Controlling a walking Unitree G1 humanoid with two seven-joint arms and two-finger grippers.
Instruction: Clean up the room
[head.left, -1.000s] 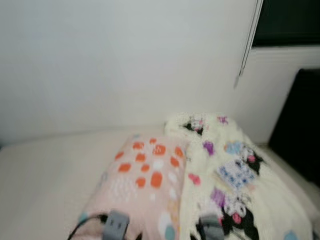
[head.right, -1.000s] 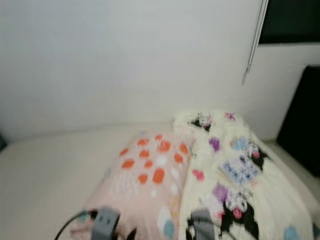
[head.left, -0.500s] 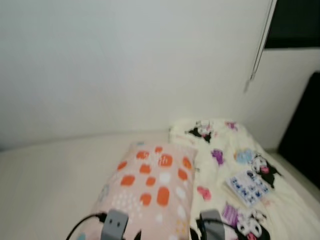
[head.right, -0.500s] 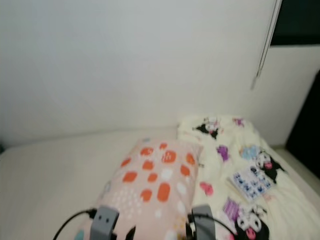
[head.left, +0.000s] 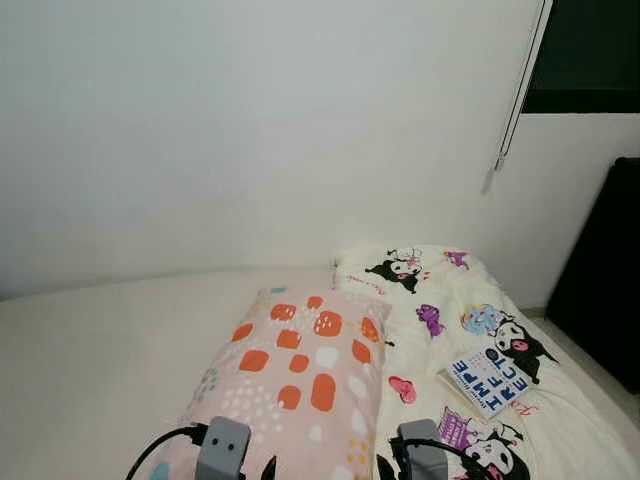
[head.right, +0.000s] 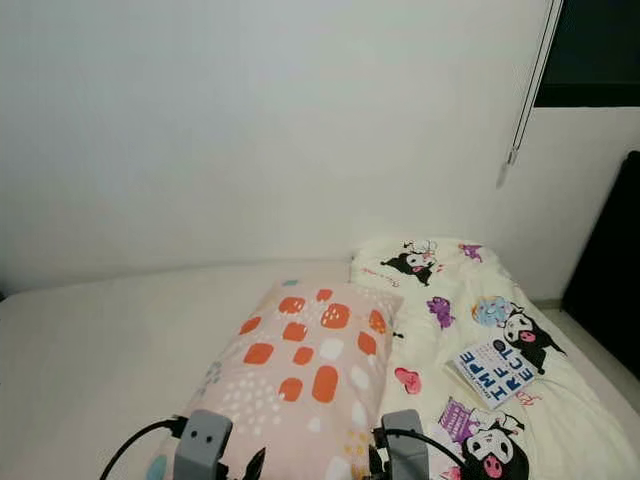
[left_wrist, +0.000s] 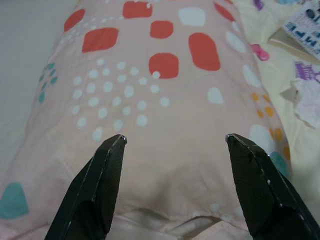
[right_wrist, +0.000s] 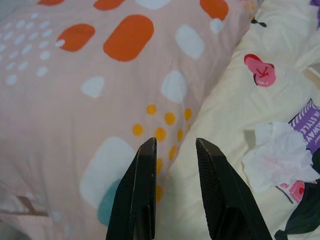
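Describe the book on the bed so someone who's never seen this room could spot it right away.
Start at the bed against the white wall. Right of the pink pillow with orange spots lies a cream blanket printed with cartoon figures. The book lies flat on it, the one hard-edged rectangle there, white with big blue block letters.

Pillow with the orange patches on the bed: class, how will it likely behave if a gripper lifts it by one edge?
The pillow looks plump and soft, so it would probably sag rather than stay flat. It is likely light for its bulk. The fabric seems smooth, so the open left gripper might need a deep pinch to avoid slipping. The blanket beside it could drag along.
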